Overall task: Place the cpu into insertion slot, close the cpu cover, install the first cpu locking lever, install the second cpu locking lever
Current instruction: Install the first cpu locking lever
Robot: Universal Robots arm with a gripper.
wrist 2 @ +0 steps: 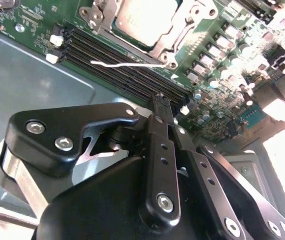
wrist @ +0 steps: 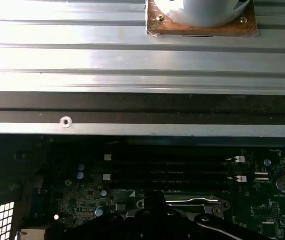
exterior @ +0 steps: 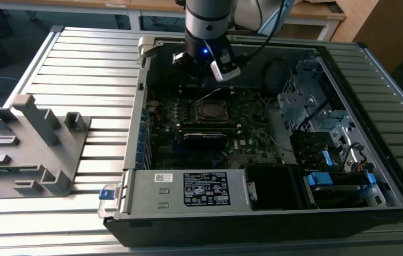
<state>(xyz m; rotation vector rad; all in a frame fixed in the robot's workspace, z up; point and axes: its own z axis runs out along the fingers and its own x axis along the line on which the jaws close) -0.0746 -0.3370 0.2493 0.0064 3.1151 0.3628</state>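
Exterior view first, from its left: a grey plastic fixture with upright posts (exterior: 30, 144) sits on the ribbed aluminium table (exterior: 80, 64). Just beside it lies an open black and silver computer case (exterior: 133, 133), its green motherboard (exterior: 251, 144) facing up. Near the board's middle is the insertion slot (exterior: 211, 110), a small square socket with a silver rim. Over the case's far part hangs the silver and black robot arm (exterior: 207, 24). Toward the exterior view's right the case holds a grey metal drive cage (exterior: 315, 101) and blue plastic clips (exterior: 324, 178).

The second wrist view shows the cpu (wrist 2: 140, 17), a flat square chip with a dull grey top, seated in the slot. The cpu cover (wrist 2: 170, 42), a thin silver frame, lies down around the chip. A thin pale wire lever (wrist 2: 127, 64) runs across the long black memory slots (wrist 2: 122, 60) beside the socket. The black gripper (wrist 2: 163, 100) hovers above those slots, near the socket but apart from it. Its fingers (wrist 2: 157, 150) are drawn together with nothing between them.
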